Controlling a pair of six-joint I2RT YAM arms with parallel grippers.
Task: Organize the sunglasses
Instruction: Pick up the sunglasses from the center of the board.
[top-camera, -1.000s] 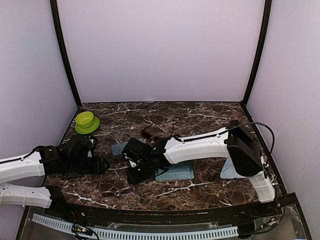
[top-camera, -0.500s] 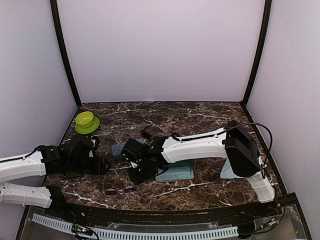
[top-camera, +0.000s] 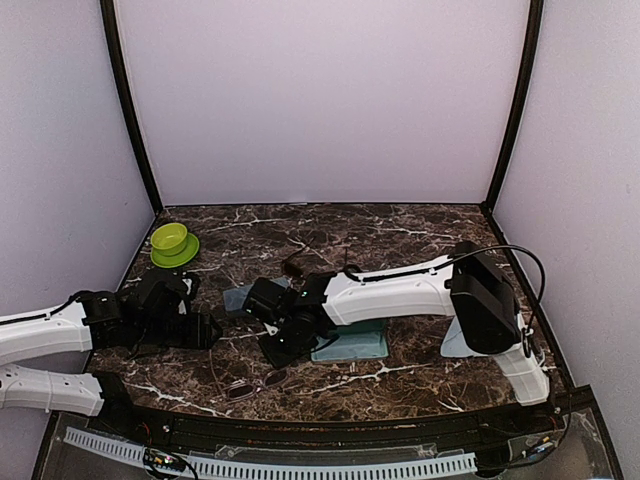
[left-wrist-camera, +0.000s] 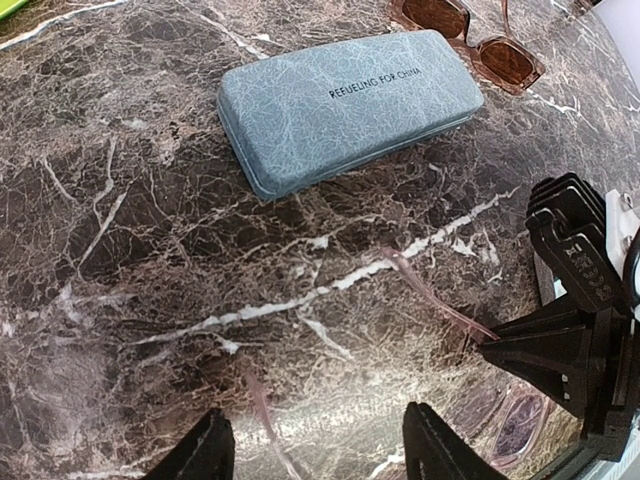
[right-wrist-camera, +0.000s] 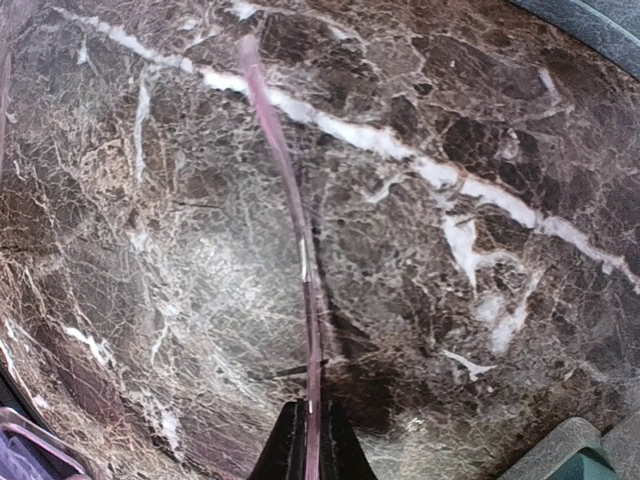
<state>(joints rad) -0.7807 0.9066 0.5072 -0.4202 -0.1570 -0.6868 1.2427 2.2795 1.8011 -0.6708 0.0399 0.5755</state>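
The purple-tinted sunglasses (top-camera: 254, 386) lie near the table's front edge. My right gripper (right-wrist-camera: 308, 445) is shut on one of their thin pink temple arms (right-wrist-camera: 290, 200), which runs away from the fingers just over the marble. In the left wrist view that arm (left-wrist-camera: 430, 295) leads to my right gripper (left-wrist-camera: 560, 350), with a purple lens (left-wrist-camera: 515, 430) below it. My left gripper (left-wrist-camera: 315, 455) is open and empty; the other temple arm (left-wrist-camera: 262, 410) lies between its fingers. The reddish-brown sunglasses (left-wrist-camera: 470, 30) lie behind the blue-grey case (left-wrist-camera: 345, 100).
A light-blue open case lies under the right arm, and a pale flat piece (top-camera: 460, 340) by the right arm's base. A green bowl on a saucer (top-camera: 172, 243) stands at the back left. The blue-grey case (top-camera: 238, 298) lies between the grippers.
The purple-tinted sunglasses have shifted a little to the right and turned at the front edge, drawn by the temple arm in my right gripper. The left arm has barely moved.
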